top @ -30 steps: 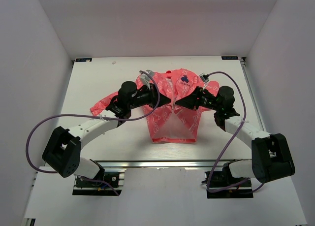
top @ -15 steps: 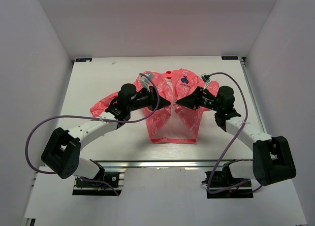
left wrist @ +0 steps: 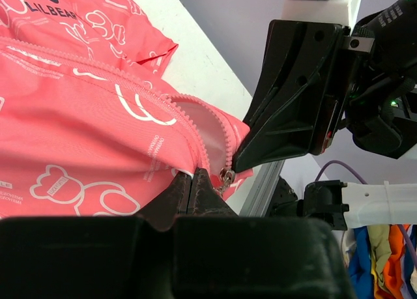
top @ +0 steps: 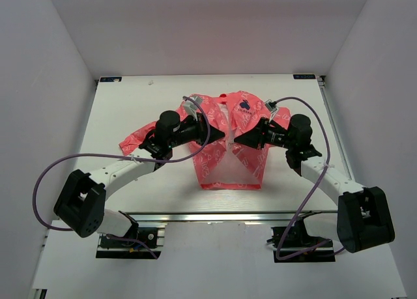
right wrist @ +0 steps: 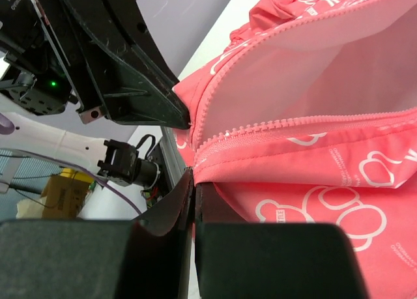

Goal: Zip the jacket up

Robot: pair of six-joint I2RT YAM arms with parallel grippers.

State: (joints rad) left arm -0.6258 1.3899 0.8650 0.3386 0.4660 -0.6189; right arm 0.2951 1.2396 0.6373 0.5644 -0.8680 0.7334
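The coral-pink jacket (top: 225, 120) with white print lies unzipped on the white table, its hem toward the arms and its dark blue emblem (top: 244, 105) near the collar. My left gripper (top: 223, 137) is shut on the jacket's left front edge, by the zipper teeth (left wrist: 195, 126) and the metal slider (left wrist: 226, 177). My right gripper (top: 234, 141) is shut on the right front edge (right wrist: 260, 157), just below its zipper teeth. The two grippers' tips nearly meet over the front opening, both edges lifted off the table.
The white table (top: 130, 103) is walled on three sides. A metal rail (top: 215, 216) runs along its near edge. Purple cables (top: 45, 175) loop from both arms. One sleeve (top: 133, 139) spreads out to the left.
Both grippers have shifted slightly, keeping their hold on the front edges. The opening below them has spread a little wider toward the hem.
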